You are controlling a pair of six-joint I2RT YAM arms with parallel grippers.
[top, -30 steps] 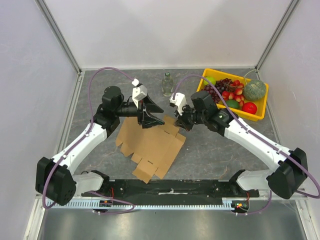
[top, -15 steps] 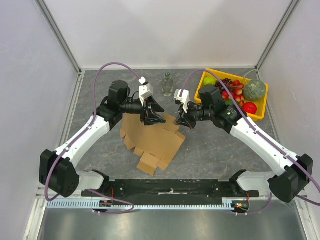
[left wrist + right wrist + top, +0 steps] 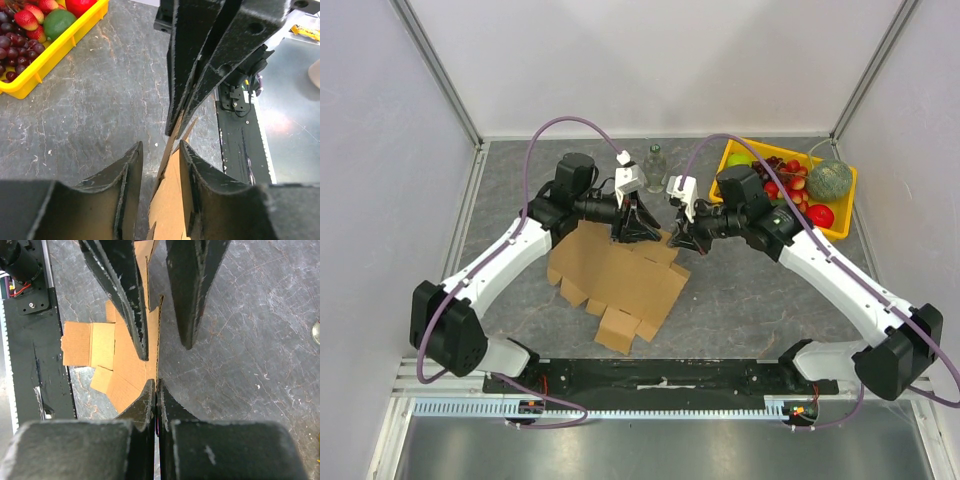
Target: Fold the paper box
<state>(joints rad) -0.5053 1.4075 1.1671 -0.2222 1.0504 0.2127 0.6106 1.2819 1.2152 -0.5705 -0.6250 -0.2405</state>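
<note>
The paper box is a flat brown die-cut cardboard sheet on the grey table, its far edge raised. My right gripper is shut on that far edge; the right wrist view shows its jaws pinched on the thin cardboard edge. My left gripper is right beside it on the left, open. In the left wrist view its jaws straddle the sheet's edge, which lies against the right finger with a gap to the left one.
A yellow tray of fruit stands at the back right, with a green melon on its rim. A small glass bottle stands just behind the grippers. The black base rail runs along the near edge.
The left gripper has moved slightly to the right, and the right one has risen a little. The sheet has slid back and its far edge has come up.
</note>
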